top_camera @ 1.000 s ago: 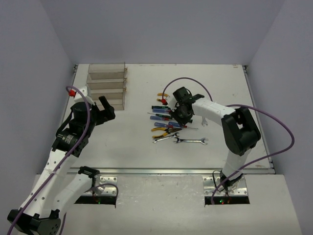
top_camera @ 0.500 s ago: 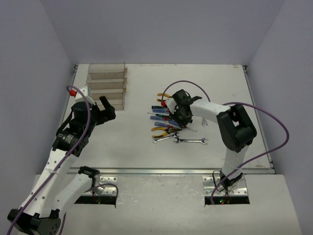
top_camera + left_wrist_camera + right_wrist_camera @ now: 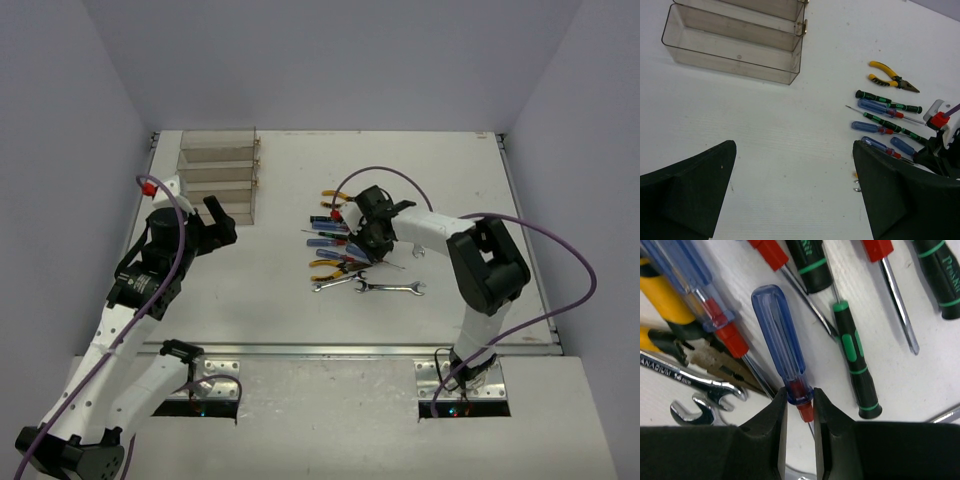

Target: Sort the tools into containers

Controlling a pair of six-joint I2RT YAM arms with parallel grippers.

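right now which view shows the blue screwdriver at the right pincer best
Right wrist: the blue screwdriver is large, its red collar held in the right pincer. Top external hides it under that pincer; left wrist shows it tiny, far right.

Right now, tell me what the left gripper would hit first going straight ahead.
Probably bare table, short of the nearest bin; the left gripper points down at it, though depth is hard to judge.
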